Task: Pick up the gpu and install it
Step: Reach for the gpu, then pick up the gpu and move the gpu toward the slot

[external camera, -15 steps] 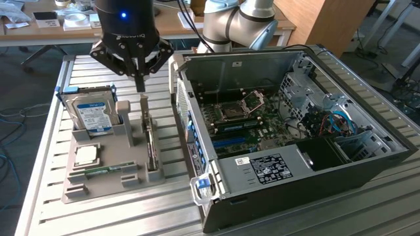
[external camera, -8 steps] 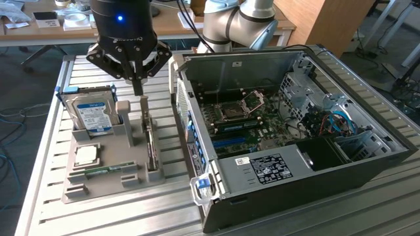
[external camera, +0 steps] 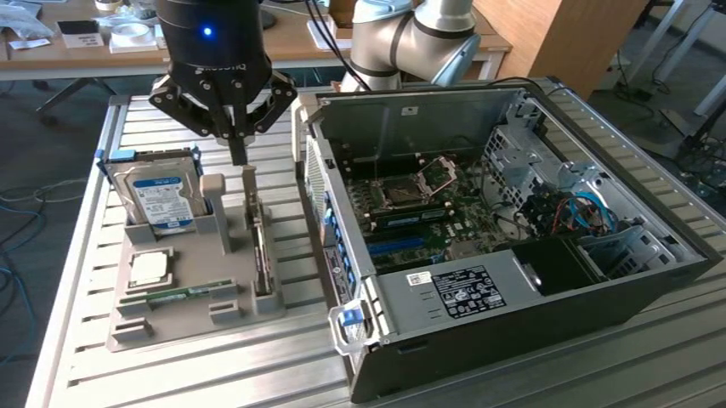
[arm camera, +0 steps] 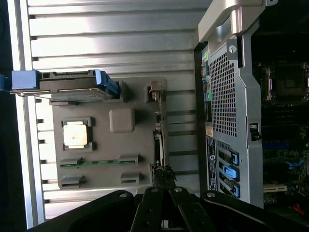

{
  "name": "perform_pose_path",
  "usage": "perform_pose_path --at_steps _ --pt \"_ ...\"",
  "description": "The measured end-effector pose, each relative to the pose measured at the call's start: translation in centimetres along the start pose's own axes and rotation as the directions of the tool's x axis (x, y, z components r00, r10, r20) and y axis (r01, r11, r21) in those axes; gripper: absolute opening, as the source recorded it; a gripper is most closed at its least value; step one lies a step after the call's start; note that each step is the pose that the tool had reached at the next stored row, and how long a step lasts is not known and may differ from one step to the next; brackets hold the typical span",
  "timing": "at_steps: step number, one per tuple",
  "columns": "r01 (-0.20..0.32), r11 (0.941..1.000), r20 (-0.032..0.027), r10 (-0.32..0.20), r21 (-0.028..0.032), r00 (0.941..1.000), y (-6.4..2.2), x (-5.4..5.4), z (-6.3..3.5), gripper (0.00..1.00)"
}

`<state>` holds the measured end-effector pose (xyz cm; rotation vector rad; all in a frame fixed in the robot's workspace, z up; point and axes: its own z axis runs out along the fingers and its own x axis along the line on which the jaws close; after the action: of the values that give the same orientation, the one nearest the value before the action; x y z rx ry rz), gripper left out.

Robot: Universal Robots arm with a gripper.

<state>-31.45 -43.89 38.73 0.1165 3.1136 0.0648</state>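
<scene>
Hand [external camera: 238, 156], fingers together, hovers just above one end of the gpu [external camera: 260, 246], which stands on edge in the tray [external camera: 182, 316] below, a narrow strip of desk [external camera: 227, 367] separating that tray edge from the open case [external camera: 454, 293] beside it.

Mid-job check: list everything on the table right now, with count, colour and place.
gpu: one, black, on edge in the tray slot nearest the case
hard drive: one, silver, blue-white label, upright in the tray
processor chip: one, silver, flat in the tray
memory stick: one, green, on edge in the tray
parts tray: one, grey, exterior view's left
computer case: one, black, open, exterior view's right
table: one, silver, slatted
gripper: one, black, shut, over the gpu's end
</scene>
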Motion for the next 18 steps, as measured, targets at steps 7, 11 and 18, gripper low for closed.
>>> perform_pose_path --at_steps 7,11,18 --pt "0.000 1.0000 -0.0002 0.000 0.0000 1.0000 0.00 0.00 0.00 0.11" --pt "0.000 1.0000 -0.0002 0.000 0.0000 1.0000 0.00 0.00 0.00 0.11" --pt "0.000 1.0000 -0.0002 0.000 0.0000 1.0000 0.00 0.00 0.00 0.11"
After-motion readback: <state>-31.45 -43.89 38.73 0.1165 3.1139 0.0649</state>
